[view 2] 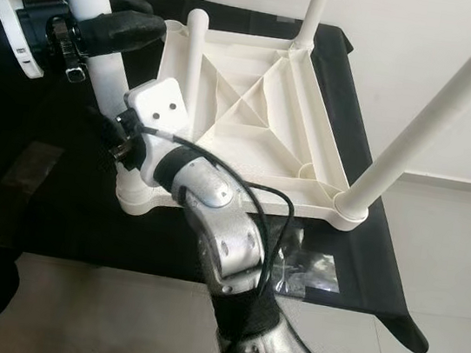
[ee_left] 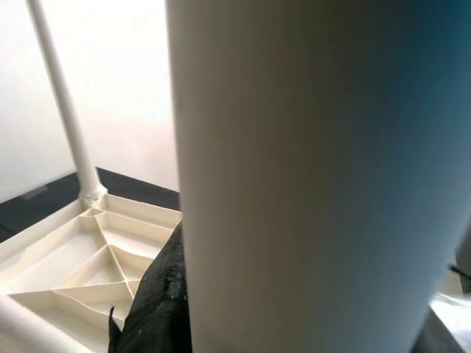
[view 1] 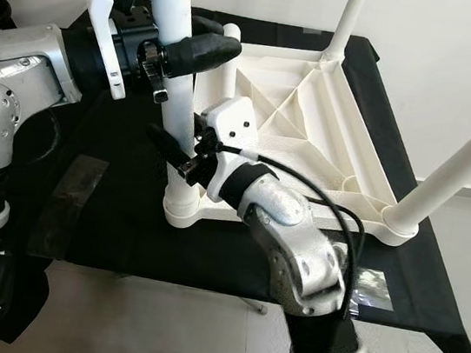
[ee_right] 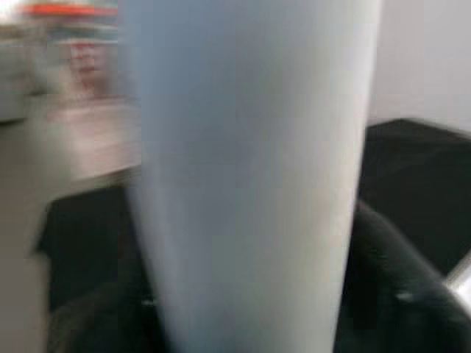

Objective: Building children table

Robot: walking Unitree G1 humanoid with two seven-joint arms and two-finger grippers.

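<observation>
Upturned white table top (view 1: 314,117) on the black-covered surface (view 1: 108,211), both your grippers on its near-left leg (view 1: 175,10).

The top lay ribbed side up; you had two legs standing in its other corners: far right (view 1: 345,21), near right (view 1: 466,161); a third leg lay loose on the top at the left; the fourth leg stood in the near-left corner socket (view 1: 180,208); your left gripper (view 1: 191,52) was clamped around that leg high up; your right gripper (view 1: 188,154) was closed on the same leg lower down, just above the socket; clear tape (view 2: 306,270) sat on the cloth's near edge.
</observation>
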